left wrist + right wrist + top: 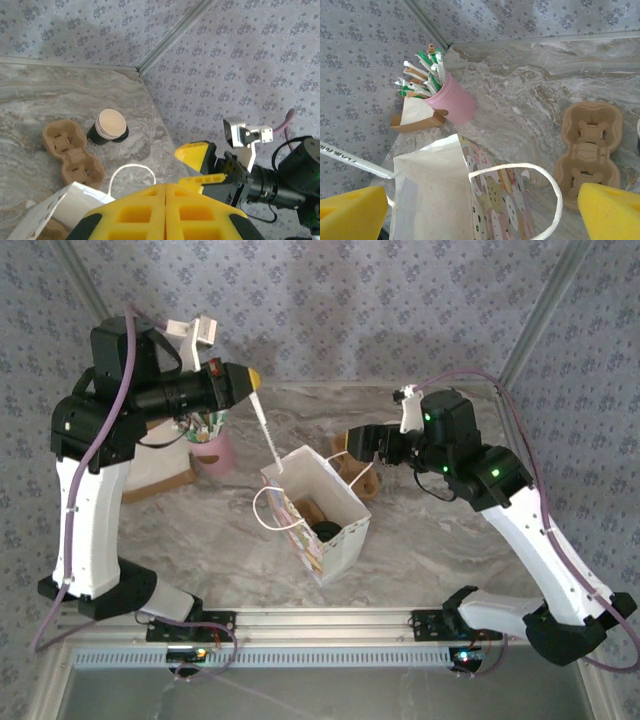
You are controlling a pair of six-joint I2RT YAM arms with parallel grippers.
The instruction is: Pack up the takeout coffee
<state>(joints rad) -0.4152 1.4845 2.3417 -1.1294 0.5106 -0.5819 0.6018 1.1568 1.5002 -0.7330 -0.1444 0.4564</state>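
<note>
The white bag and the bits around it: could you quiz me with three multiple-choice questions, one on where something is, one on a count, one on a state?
1. Where does the pink cup of sticks stand?
A. inside the white bag
B. on the table, left of the white bag
C. in the right gripper's grasp

2. How many cup wells has the brown carrier?
A. two
B. four
C. six

3. How does the right gripper stand?
A. shut on the bag's handle
B. shut on nothing
C. wide open

Answers:
1 B, since the top view shows it on the marble to the bag's left.
2 A, since the right wrist view shows two hollows.
3 C, since its yellow fingers sit far apart in that view.
</note>
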